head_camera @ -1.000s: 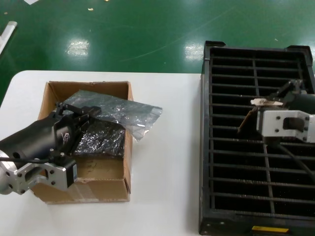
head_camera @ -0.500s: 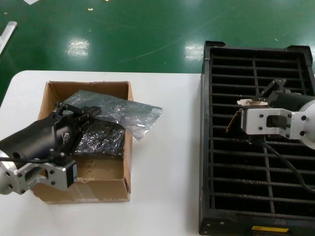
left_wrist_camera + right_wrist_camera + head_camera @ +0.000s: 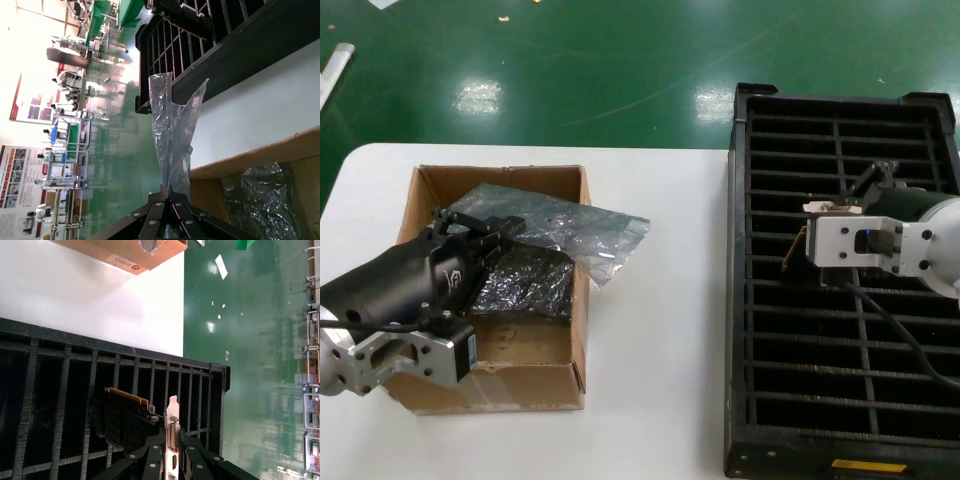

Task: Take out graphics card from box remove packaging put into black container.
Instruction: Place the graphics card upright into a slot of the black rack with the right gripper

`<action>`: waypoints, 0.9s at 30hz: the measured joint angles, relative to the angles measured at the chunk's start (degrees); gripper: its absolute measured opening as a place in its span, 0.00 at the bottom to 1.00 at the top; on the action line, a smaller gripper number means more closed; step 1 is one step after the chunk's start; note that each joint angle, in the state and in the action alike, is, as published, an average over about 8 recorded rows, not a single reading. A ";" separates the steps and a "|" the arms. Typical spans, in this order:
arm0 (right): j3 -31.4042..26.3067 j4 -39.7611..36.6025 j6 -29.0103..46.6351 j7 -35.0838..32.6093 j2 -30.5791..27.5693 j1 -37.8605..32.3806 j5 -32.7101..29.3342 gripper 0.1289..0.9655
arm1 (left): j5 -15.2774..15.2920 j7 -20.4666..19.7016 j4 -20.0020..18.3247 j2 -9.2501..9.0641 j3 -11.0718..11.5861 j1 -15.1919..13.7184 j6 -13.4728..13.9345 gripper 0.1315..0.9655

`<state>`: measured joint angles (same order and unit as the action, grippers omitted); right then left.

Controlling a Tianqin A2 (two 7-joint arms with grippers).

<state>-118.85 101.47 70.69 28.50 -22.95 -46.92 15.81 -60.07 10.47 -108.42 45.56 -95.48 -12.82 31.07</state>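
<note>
Nearest the robot, the left pincer (image 3: 485, 240) rests over the box (image 3: 430, 385), pressed together on a corner of the packaging (image 3: 570, 225). It has not moved over the last second. The empty film bag drapes across the box's right-hand wall toward the crate; a glossy dark bundle (image 3: 525, 282) lies inside the box.

Farther off, on the bench (image 3: 660, 330) beside the box, stands the crate (image 3: 745, 300). Above its upper slots the right pincer (image 3: 172, 452) pinches the graphics card (image 3: 125, 417) by its metal bracket end. In the past second this arm has drawn back toward the box side of the crate and turned a little, with the card's board now hanging edge-down among the dividers.

That suggests the card is being lined up with one slot; unwrapping looks finished, and only seating and release appear to remain.
</note>
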 joint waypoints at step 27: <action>-0.56 -3.38 -1.41 1.06 2.43 -0.13 -2.28 0.05 | 0.00 0.00 0.00 0.00 0.00 0.00 0.00 0.01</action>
<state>-119.41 98.09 69.29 29.57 -20.52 -47.05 13.53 -60.07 10.47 -108.42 45.56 -95.48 -12.82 31.07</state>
